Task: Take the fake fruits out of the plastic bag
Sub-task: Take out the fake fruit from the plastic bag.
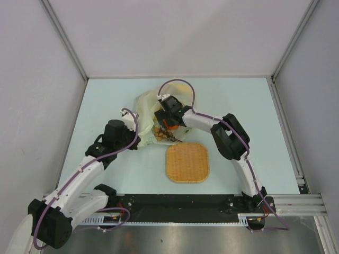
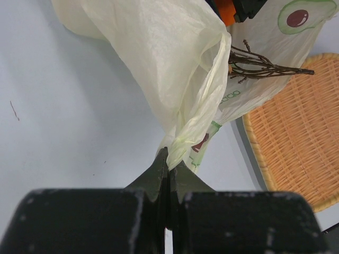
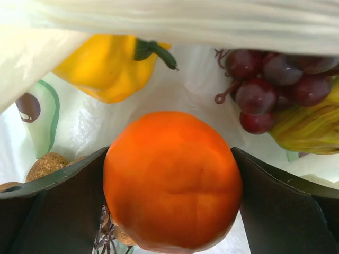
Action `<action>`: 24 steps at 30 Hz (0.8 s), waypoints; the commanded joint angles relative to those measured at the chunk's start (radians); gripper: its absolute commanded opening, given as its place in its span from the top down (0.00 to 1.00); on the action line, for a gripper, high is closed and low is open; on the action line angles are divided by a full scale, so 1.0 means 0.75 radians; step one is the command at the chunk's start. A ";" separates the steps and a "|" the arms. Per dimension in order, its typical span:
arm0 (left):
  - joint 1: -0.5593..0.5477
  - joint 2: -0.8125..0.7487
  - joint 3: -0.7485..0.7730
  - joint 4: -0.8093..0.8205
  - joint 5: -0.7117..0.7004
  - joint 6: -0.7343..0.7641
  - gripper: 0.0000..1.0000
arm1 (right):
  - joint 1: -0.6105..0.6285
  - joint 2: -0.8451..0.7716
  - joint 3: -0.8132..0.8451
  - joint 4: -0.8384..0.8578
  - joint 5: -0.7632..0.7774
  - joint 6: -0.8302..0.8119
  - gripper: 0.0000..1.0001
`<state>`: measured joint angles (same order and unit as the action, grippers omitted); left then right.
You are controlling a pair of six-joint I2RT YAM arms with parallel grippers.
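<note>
Nothing is out yet, by the look of it. In the overhead view the thin, crinkly pale yellow-green plastic bag (image 1: 150,106) lies just above the middle of the frame on the pale blue counter (image 1: 106,100), and I see no fruit on the bare counter or on the flat square woven orange mat (image 1: 187,162) below and to the right of it. The left gripper (image 2: 168,161) is pinched tight on a gathered edge of the bag, holding its mouth up. The right gripper (image 3: 169,151) is inside the bag, jaws wide, with the glossy round orange (image 3: 172,180) filling the gap between them. Both fingers sit at its sides, but I cannot tell whether they are squeezing it. Behind it in the bag lie the yellow pepper-like fruit with a green stem (image 3: 106,69) at upper left, the dark purple grapes (image 3: 270,79) at upper right, a yellow banana-like piece (image 3: 312,127) under them and a brown nut-like cluster (image 3: 46,165) at lower left. I'd judge this the first pick, with every fruit left to remove.
</note>
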<state>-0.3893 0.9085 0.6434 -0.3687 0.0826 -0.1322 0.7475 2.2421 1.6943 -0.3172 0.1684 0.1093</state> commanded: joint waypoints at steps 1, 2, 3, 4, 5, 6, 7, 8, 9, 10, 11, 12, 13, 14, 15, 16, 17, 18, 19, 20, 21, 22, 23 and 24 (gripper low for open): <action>0.014 -0.029 0.032 0.027 0.000 -0.026 1.00 | -0.027 -0.077 0.013 -0.005 0.031 0.034 0.05; 0.012 -0.031 0.028 0.029 0.000 -0.028 1.00 | -0.033 -0.079 0.017 -0.009 0.027 0.038 0.05; 0.014 -0.037 0.028 0.027 -0.002 -0.026 1.00 | -0.037 -0.087 0.017 -0.005 0.025 0.040 0.09; 0.014 -0.039 0.024 0.027 -0.002 -0.028 1.00 | -0.048 -0.103 0.021 -0.007 0.005 0.044 0.11; 0.014 -0.039 0.018 0.029 0.002 -0.028 1.00 | -0.050 -0.114 0.021 -0.009 -0.002 0.047 0.16; 0.016 -0.043 0.016 0.033 0.004 -0.030 1.00 | -0.054 -0.130 0.019 -0.001 -0.012 0.049 0.30; 0.016 -0.043 0.016 0.035 0.006 -0.030 1.00 | -0.058 -0.156 0.019 -0.002 -0.026 0.047 0.35; 0.018 -0.043 0.014 0.035 0.008 -0.030 1.00 | -0.058 -0.175 0.021 -0.005 -0.032 0.045 0.41; 0.018 -0.043 0.013 0.038 0.009 -0.032 1.00 | -0.054 -0.189 0.023 -0.003 -0.049 0.040 0.43; 0.018 -0.043 0.011 0.040 0.009 -0.032 1.00 | -0.054 -0.220 0.028 -0.007 -0.051 0.030 0.43; 0.020 -0.041 0.011 0.044 0.011 -0.032 1.00 | -0.050 -0.236 0.030 -0.007 -0.055 0.026 0.46; 0.020 -0.041 0.009 0.046 0.015 -0.032 1.00 | -0.048 -0.251 0.030 -0.001 -0.053 0.024 0.46; 0.020 -0.043 0.007 0.052 0.015 -0.034 1.00 | -0.044 -0.267 0.028 0.004 -0.057 0.016 0.47; 0.020 -0.041 0.005 0.054 0.019 -0.036 1.00 | -0.037 -0.294 0.024 0.006 -0.061 0.014 0.47; 0.020 -0.043 0.003 0.056 0.025 -0.038 1.00 | -0.033 -0.310 0.019 0.016 -0.067 0.012 0.48; 0.020 -0.043 0.003 0.060 0.029 -0.043 1.00 | -0.027 -0.322 0.015 0.016 -0.071 -0.002 0.48; 0.020 -0.045 0.003 0.062 0.029 -0.043 0.99 | -0.019 -0.345 0.007 0.016 -0.075 -0.009 0.49; 0.020 -0.048 0.005 0.060 0.033 -0.045 1.00 | -0.013 -0.357 -0.001 0.022 -0.077 -0.013 0.49; 0.020 -0.050 0.009 0.064 0.031 -0.047 1.00 | -0.009 -0.367 -0.011 0.028 -0.081 -0.023 0.50; 0.020 -0.056 0.011 0.062 0.031 -0.047 1.00 | 0.001 -0.380 -0.030 0.034 -0.079 -0.057 0.53; 0.020 -0.056 0.013 0.062 0.029 -0.047 1.00 | 0.018 -0.396 -0.040 0.042 -0.053 -0.076 0.54; 0.020 -0.060 0.020 0.064 0.027 -0.045 1.00 | 0.026 -0.412 -0.052 0.049 -0.039 -0.092 0.55; 0.020 -0.064 0.022 0.062 0.027 -0.041 1.00 | 0.032 -0.425 -0.064 0.057 -0.036 -0.127 0.57; 0.020 -0.068 0.026 0.064 0.023 -0.034 1.00 | 0.038 -0.461 -0.085 0.053 -0.057 -0.144 0.59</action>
<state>-0.3828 0.8864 0.6434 -0.3569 0.0872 -0.1448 0.7517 1.9804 1.6707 -0.3088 0.1246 0.0761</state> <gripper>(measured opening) 0.011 0.802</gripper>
